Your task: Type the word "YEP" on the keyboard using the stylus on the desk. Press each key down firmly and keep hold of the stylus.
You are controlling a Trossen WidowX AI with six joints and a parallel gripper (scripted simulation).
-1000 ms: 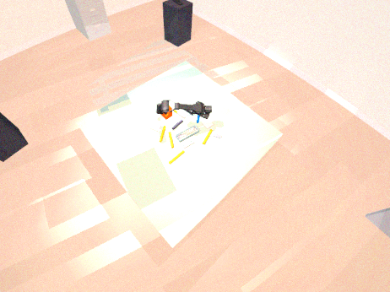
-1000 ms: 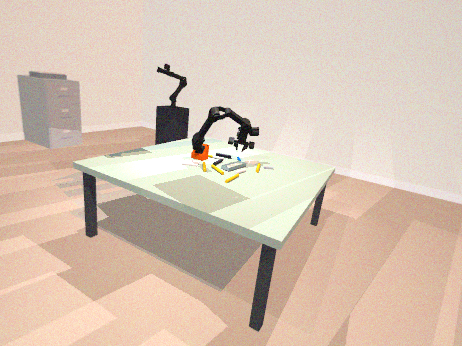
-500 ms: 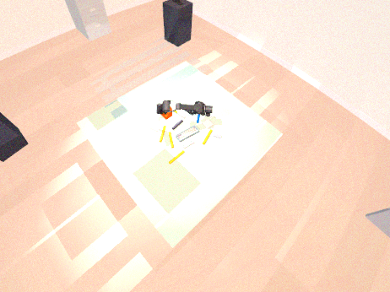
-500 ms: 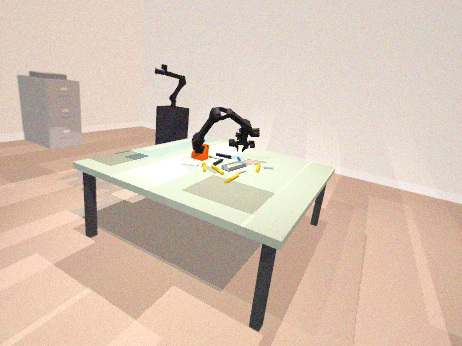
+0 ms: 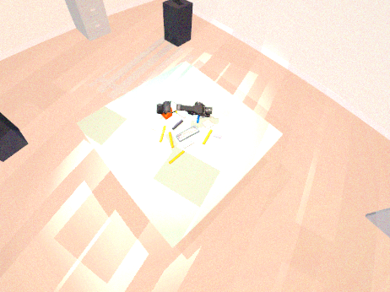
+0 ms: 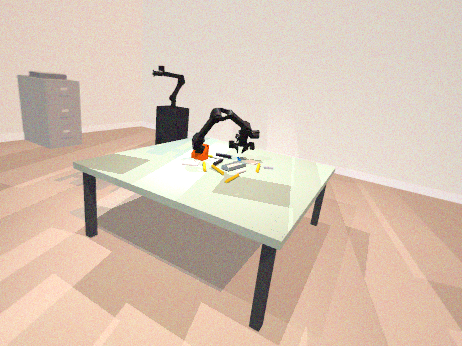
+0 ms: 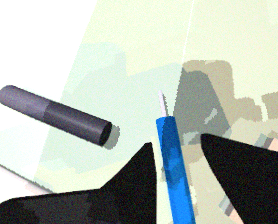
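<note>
The stylus (image 5: 198, 119) (image 6: 239, 159) (image 7: 173, 165) is a blue rod with a thin pale tip, lying on the table (image 5: 236, 157) (image 6: 165, 186). My gripper (image 6: 241, 150) (image 7: 176, 144) is open and empty above it. In the wrist view the stylus runs lengthwise between the two black fingers, tip pointing up the frame, nearer the left finger; its rear end is cut off by the bottom edge. The grey keyboard (image 5: 187, 133) (image 6: 234, 167) lies on the table beside the stylus; its letters are too small to read.
A dark cylinder (image 7: 55, 116) lies left of the stylus in the wrist view. Several yellow sticks lie around the keyboard, one of them (image 5: 176, 157) (image 6: 232, 178) on its near side. The arm's orange base (image 5: 167, 116) (image 6: 200, 153) stands on the table.
</note>
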